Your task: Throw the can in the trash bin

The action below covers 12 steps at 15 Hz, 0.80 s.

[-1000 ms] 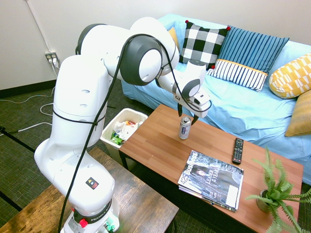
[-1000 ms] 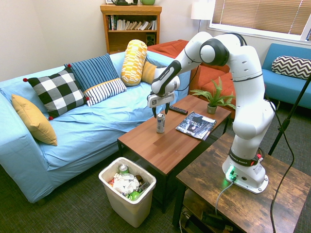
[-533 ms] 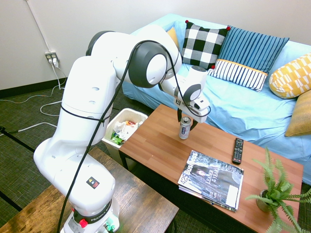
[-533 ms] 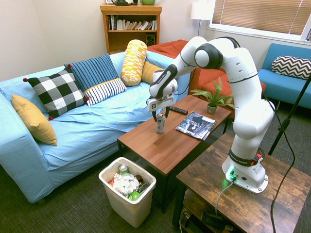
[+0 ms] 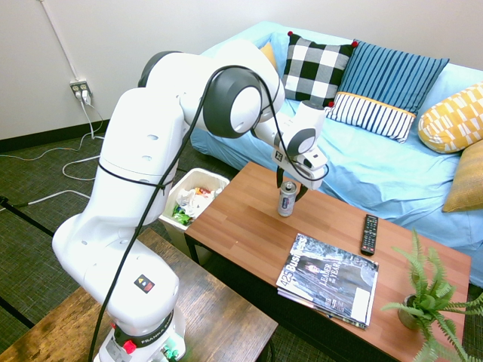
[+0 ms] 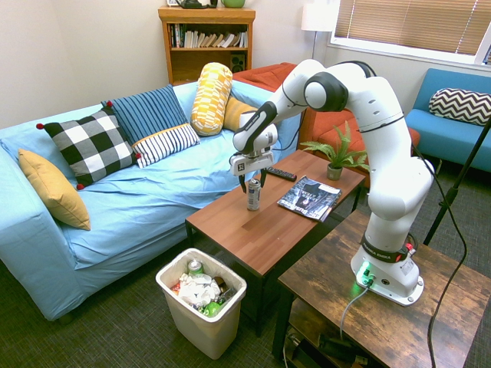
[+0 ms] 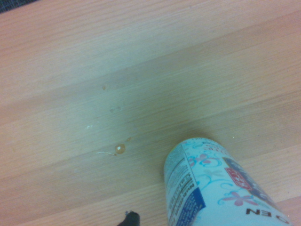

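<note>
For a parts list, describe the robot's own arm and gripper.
The Franka arm is glossy white with rounded segments, dark grey joint rings, a black cable and "FRANKA" lettering at its base. The gripper has a white body and two slim black fingers.

The surface (image 5: 240, 215) is a low wooden coffee table with reddish-brown planks and dark legs. The can (image 5: 287, 199) stands upright on it, near the edge facing the sofa. A stack of magazines (image 5: 329, 279) lies near the opposite long edge, its top cover showing a figure against grey. The black remote (image 5: 370, 234) lies just beside the stack, and a potted fern (image 5: 423, 303) stands near one end. Small spots mark the wood (image 7: 120, 149) near the can.
</note>
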Each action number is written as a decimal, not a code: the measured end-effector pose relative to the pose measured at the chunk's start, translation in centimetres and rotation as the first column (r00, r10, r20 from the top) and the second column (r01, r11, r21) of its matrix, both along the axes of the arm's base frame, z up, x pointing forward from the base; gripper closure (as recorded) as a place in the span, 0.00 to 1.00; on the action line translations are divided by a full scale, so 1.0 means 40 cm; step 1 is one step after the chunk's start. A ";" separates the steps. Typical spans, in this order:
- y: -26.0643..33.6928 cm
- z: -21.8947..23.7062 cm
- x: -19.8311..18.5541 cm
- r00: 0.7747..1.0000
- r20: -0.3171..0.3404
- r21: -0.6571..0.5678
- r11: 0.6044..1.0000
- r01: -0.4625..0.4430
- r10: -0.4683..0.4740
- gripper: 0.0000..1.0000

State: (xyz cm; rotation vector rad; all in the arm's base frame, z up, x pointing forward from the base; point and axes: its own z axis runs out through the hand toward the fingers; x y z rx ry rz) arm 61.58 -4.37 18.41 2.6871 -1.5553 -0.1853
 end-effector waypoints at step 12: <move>0.118 0.163 0.038 0.996 0.055 -0.001 0.998 -0.067 0.067 1.00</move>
